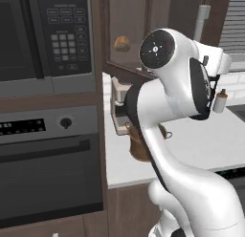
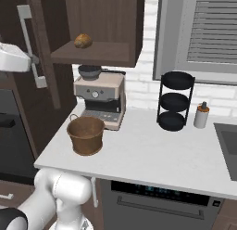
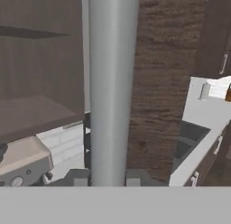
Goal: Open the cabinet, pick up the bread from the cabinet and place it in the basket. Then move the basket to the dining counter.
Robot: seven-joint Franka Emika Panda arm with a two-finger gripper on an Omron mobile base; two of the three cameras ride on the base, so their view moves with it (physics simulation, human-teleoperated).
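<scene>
The dark wooden cabinet [image 2: 106, 20] stands open, its door [image 2: 48, 62] swung out to the left. My gripper [image 3: 107, 178] is shut on the door's long grey bar handle [image 3: 110, 83], which runs up between the two fingertips. From the right base view the hand [image 2: 33, 60] sits at the handle [image 2: 28, 39]. The bread [image 2: 83, 40], a small golden bun, lies on the cabinet shelf [image 1: 122, 43]. The round copper-brown basket [image 2: 86, 134] stands on the white counter below, in front of the coffee machine; my arm half hides it in the left base view [image 1: 136, 147]. The dining counter is out of view.
A coffee machine [image 2: 99, 99] stands under the cabinet. A black three-tier rack [image 2: 175, 101] and a small bottle [image 2: 201, 115] stand by the window. A microwave [image 1: 43, 35] and oven [image 1: 48, 169] fill the wall left of the counter [image 2: 152, 155].
</scene>
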